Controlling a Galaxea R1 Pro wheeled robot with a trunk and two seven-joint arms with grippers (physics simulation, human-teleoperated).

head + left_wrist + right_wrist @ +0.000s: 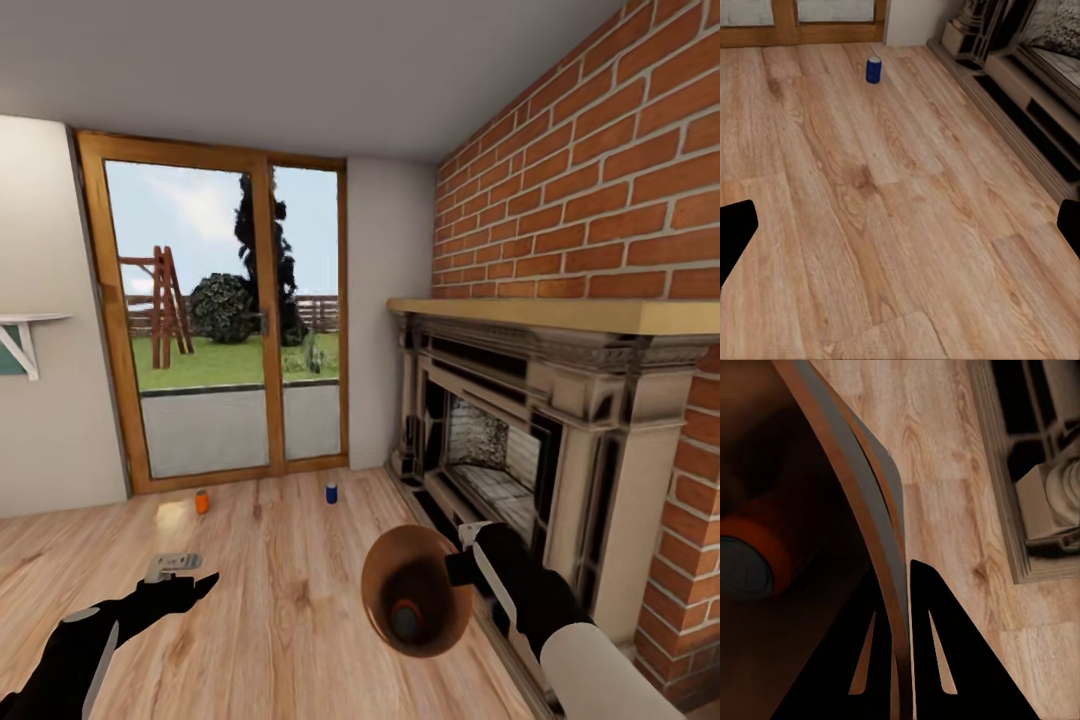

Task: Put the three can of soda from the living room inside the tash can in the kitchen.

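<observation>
The tash can (415,592) is carried by the right gripper (905,585), whose fingers are clamped together on its rim, above the wood floor (280,560) of the living room beside the fireplace (500,440). One orange can (404,612) is already seen lying inside it. Two cans are left standing on the floor near the glass doors (225,310): a second orange can (202,501) and the blue can (331,492). The left gripper (195,582) is held empty with its fingers apart, low over the floor. It is judged that about one third of the collecting is done, and the transport to the kitchen is not yet begun.
</observation>
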